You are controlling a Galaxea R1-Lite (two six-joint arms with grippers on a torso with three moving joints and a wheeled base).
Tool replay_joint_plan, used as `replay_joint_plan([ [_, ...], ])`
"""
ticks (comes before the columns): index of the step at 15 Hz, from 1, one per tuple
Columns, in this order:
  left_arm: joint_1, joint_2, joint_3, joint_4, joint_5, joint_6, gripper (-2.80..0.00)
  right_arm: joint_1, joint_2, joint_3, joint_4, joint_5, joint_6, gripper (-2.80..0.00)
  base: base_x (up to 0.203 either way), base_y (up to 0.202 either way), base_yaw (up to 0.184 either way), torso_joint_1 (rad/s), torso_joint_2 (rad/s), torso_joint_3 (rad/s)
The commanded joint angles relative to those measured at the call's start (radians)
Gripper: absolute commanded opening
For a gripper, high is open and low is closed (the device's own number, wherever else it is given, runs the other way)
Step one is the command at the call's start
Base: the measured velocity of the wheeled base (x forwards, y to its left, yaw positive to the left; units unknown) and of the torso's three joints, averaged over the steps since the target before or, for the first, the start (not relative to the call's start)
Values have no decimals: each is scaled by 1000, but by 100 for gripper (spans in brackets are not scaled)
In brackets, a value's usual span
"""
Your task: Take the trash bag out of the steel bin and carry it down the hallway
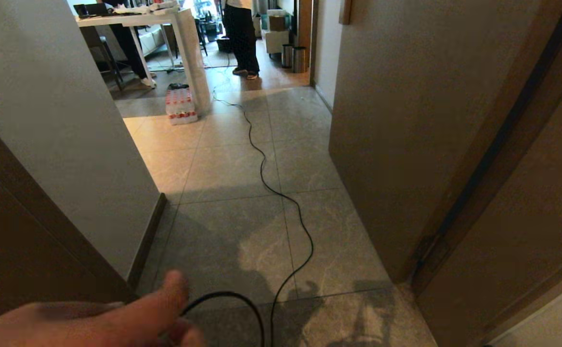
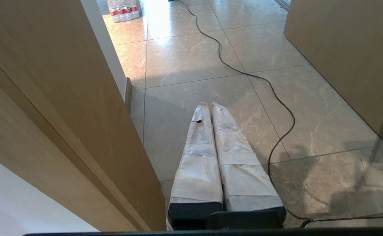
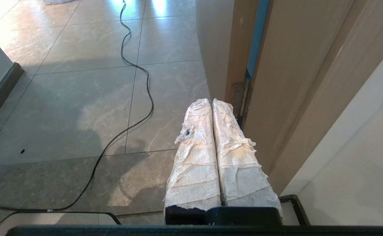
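Both grippers, L [image 2: 211, 105] & R [image 3: 211, 101], are pinched closed w/ nothing in them, aimed down the hallway [image 1: 242, 207], where two steel bins [image 1: 294, 58] stand far ahead by a person's feet [image 1: 246, 72]; no trash bag visible, neither arm nearer.

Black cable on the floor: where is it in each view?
Head: black cable snakes from the far room down mid-floor to a person's hand.
Left wrist, beside the end effector.
Right wrist, across the tiles.
Shared landmark: grey stone floor tiles.
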Motion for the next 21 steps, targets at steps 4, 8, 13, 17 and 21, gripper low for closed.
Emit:
replay_joint_plan([
  [4,0,0,11,-1,0,0,-280,0,1,0,0,0,-1,-280,0,0,0,0,0,0],
  [8,0,0,11,-1,0,0,-280,0,1,0,0,0,-1,-280,0,0,0,0,0,0],
  [13,0,0,11,-1,0,0,-280,0,1,0,0,0,-1,-280,0,0,0,0,0,0],
  [17,0,0,11,-1,0,0,-280,0,1,0,0,0,-1,-280,0,0,0,0,0,0],
  [21,0,0,11,-1,0,0,-280,0,1,0,0,0,-1,-280,0,0,0,0,0,0],
])
